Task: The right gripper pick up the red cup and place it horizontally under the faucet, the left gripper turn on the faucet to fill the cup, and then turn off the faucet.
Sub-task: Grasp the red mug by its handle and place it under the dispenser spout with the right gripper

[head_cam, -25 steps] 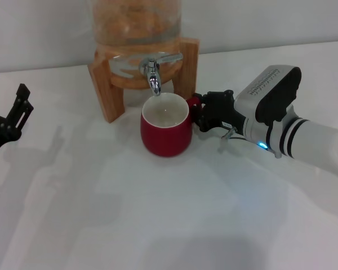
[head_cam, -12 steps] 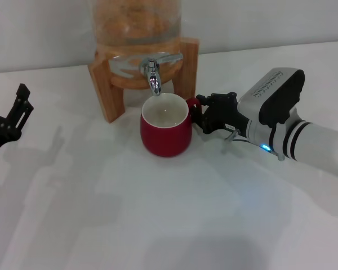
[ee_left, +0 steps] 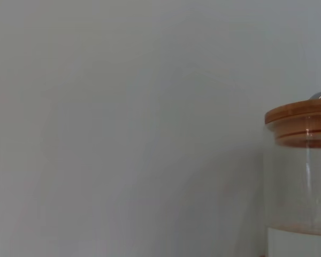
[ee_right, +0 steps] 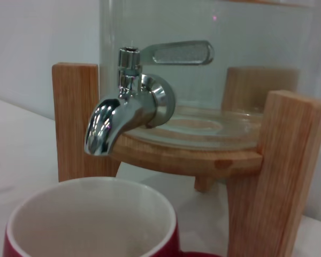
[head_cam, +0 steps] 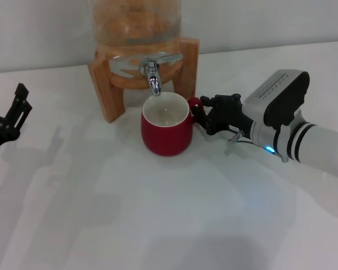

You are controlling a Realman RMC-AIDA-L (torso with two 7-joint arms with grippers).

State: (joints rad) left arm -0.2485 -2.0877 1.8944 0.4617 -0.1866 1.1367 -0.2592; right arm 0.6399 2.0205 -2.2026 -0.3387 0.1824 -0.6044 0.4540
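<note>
The glossy dark-red ceramic cup [head_cam: 166, 131] stands upright on the white table [head_cam: 158, 214] directly beneath the chrome lever faucet [head_cam: 152, 77] to catch the flow, while the black two-fingered right gripper [head_cam: 205, 119], fingers released, sits beside its handle and the left gripper [head_cam: 8, 121] waits well apart.

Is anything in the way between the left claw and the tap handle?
Nothing visible. The left gripper sits at the table's far left edge, and only bare white table lies between it and the faucet.
</note>
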